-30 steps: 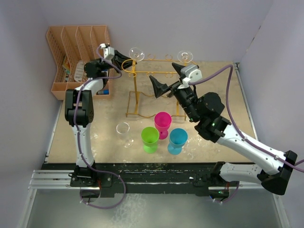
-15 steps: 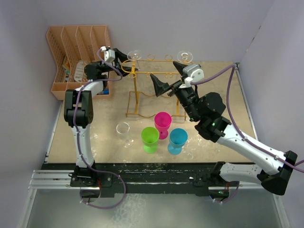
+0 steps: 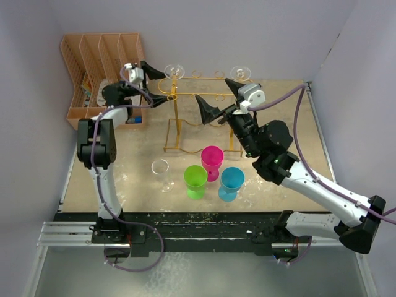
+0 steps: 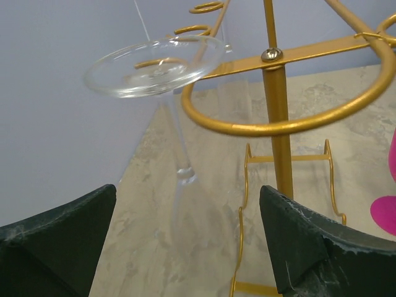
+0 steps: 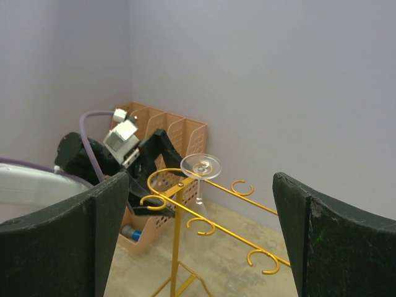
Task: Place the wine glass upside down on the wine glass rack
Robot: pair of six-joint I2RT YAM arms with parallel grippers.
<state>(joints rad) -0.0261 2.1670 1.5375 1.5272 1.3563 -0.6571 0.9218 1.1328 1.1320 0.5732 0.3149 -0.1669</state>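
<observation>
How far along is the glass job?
Done: one wine glass hangs upside down at the left end of the rack, a second glass at its right end. In hand: nothing; the left gripper stands open around the first stem, the right gripper open. Left: a clear glass lies on the table.

On the sandy table (image 3: 297, 124) are a gold wire rack (image 3: 176, 120), an orange holder (image 3: 93, 55), a pink cup (image 3: 211, 158), a green cup (image 3: 195, 179), a blue cup (image 3: 231, 180) and a clear glass (image 3: 160, 167)
</observation>
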